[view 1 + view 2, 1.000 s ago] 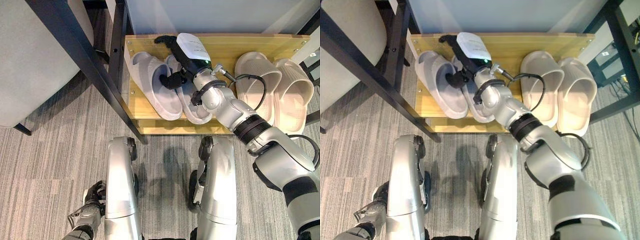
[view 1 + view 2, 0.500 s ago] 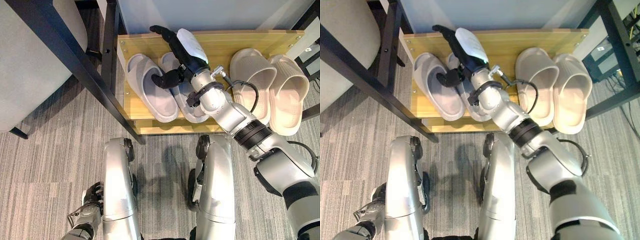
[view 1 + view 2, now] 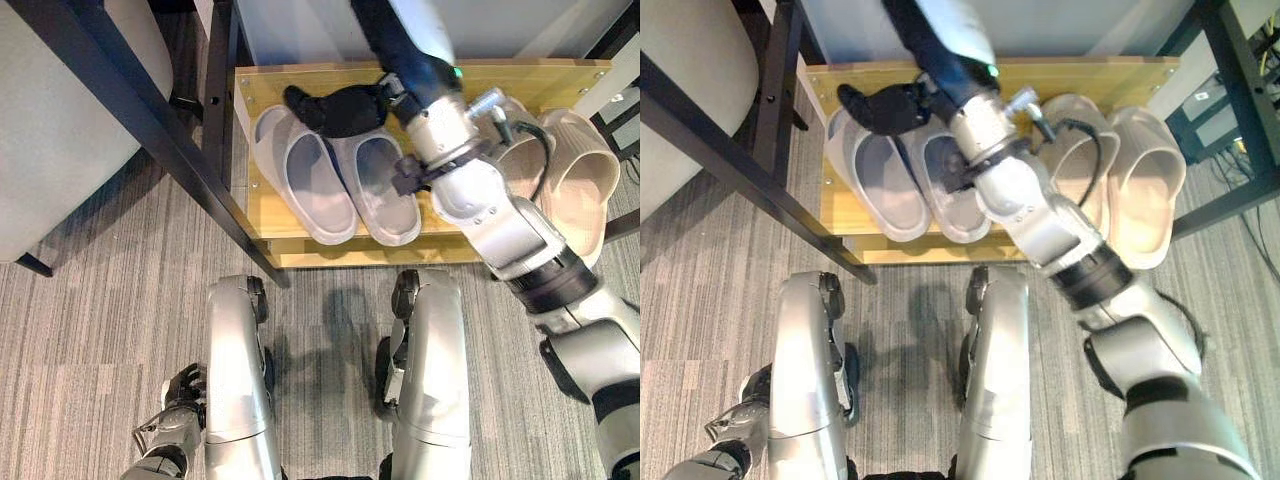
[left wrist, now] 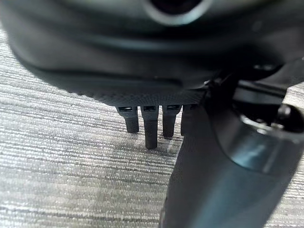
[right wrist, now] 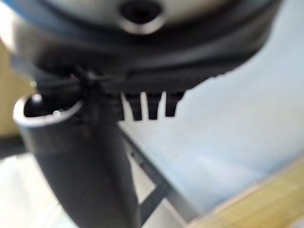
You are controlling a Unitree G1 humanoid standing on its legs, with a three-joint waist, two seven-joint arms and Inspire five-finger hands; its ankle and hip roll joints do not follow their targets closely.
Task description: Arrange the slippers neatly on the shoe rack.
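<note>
My shoe rack [image 3: 455,85] is the biggest thing here. Four slippers sit on it: two beige slippers [image 3: 575,170] side by side, and two grey slippers [image 3: 340,185] side by side, toes to the back so they look tidy. My right hand [image 3: 335,108] hangs over the grey toes, fingers straight, holding nothing. My left hand [image 3: 170,425] is low by the carpet, fingers loose and empty.
</note>
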